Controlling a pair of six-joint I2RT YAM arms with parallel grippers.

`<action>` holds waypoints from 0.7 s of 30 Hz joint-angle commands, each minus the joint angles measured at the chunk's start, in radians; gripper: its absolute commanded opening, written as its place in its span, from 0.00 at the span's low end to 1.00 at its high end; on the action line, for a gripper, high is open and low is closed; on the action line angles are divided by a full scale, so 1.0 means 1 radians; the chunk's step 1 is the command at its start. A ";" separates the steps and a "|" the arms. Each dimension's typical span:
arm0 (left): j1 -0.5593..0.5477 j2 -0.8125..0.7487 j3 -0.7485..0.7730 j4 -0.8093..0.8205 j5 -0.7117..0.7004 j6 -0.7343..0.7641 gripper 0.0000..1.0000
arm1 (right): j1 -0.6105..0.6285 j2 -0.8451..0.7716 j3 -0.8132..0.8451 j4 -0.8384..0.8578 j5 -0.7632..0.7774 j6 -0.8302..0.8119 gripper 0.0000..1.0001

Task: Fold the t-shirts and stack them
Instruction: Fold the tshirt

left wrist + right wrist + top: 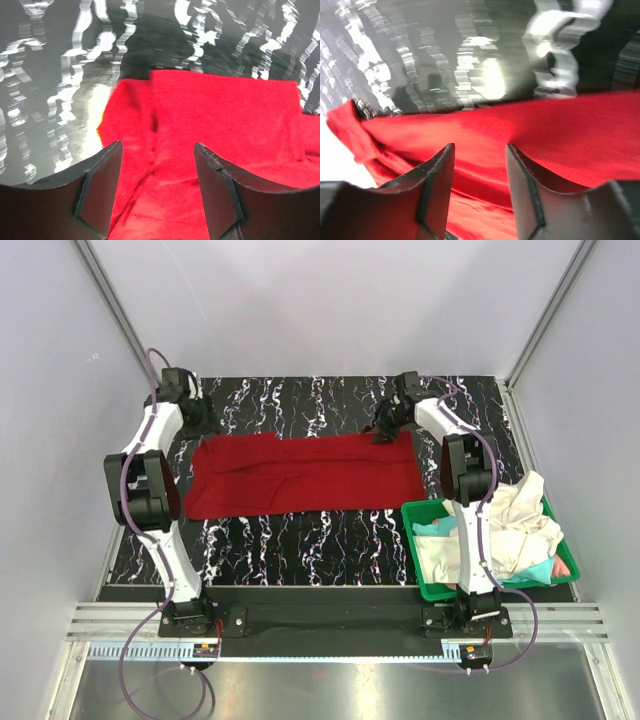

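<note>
Right now the red shirt (pixel 305 475) lies spread out on the black and white table (pixel 300 540). It sits just to the left of the green bin (pixel 425 585) when seen from above. One corner of the shirt comes very close to the bin's far left corner. It looks folded into a long strip that runs away from the bin.

More shirts are piled inside the bin. A white shirt (pixel 520 515) is bunched on top and hangs over the bin's far rim. A bit of teal shirt (pixel 435 527) shows by the bin's left wall. A bit of pink shirt (pixel 562 566) peeks out at the bin's near right corner.

The right gripper (pixel 385 430) is low over the shirt's far edge, at the end close to the bin. Its fingers (pixel 437 185) are a little way apart, with red cloth showing in the gap. It has no hold on anything.

The left gripper (pixel 195 425) is well above the shirt's far corner, at the end well away from the bin. Its fingers (pixel 102 190) are spread wide. Red cloth lies under them, but they hold nothing.
</note>
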 commanded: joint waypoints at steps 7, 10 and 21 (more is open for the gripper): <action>0.004 0.077 0.039 0.170 0.146 0.013 0.54 | 0.160 0.074 0.207 0.348 -0.179 0.025 0.57; 0.018 0.095 0.057 0.127 0.118 -0.042 0.42 | 0.208 0.186 0.339 0.450 -0.208 0.123 0.56; 0.078 0.112 -0.087 0.217 0.147 -0.119 0.38 | 0.328 0.441 0.621 0.560 -0.132 0.254 0.55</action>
